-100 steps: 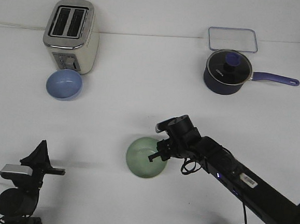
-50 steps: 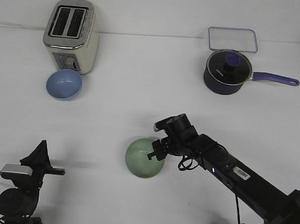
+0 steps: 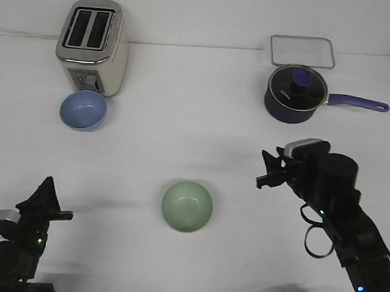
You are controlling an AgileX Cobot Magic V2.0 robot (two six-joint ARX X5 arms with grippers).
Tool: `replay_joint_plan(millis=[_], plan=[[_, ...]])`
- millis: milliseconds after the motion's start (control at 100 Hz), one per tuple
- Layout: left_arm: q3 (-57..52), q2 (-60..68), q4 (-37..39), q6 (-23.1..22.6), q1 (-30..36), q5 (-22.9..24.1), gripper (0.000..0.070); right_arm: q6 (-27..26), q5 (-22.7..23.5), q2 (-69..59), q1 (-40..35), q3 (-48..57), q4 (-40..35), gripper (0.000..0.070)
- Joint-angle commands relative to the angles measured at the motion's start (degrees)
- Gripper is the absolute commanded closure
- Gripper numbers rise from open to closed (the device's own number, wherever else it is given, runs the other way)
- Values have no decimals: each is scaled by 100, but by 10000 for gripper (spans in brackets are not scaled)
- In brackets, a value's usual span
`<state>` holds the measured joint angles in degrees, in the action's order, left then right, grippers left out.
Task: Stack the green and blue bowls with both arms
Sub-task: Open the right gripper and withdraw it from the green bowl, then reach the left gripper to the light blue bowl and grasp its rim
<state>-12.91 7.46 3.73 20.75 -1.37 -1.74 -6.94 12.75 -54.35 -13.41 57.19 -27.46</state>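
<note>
Front view showed the green bowl (image 3: 187,205) sitting upright on the white table (image 3: 183,118), near the middle of the table and free of any gripper. The blue bowl (image 3: 83,109) sat well apart from it at the back left, just in front of the cream 2-slot toaster (image 3: 93,46). The right gripper (image 3: 268,173) hung to the right of the green bowl, clear of it, holding nothing; its jaws stood partly open. The left gripper (image 3: 44,200) sat low at the front left corner, holding nothing, its jaws shut. A navy lidded saucepan (image 3: 297,94) stood at the back right, a clear rectangular tray (image 3: 302,52) just behind it.
</note>
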Motion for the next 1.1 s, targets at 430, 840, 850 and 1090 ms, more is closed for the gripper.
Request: replay_joint_plan(millis=[430,840,850,1090], plan=[[-4170,5737,-1491,-271,-361,-197,636,72,-251,2975,411,-2605,542,441],[-6201,8710,-2041,-533,-699,-448,76,87,-223,2997,411,-2605,424,441],[-6234,8767,-2041,-533,-704,-448,76,90,-223,2997,411,-2605,424,441],[-6813,9892,-1808,-575,-776,-448,76,98,-229,2992,411,-2605,387,441]])
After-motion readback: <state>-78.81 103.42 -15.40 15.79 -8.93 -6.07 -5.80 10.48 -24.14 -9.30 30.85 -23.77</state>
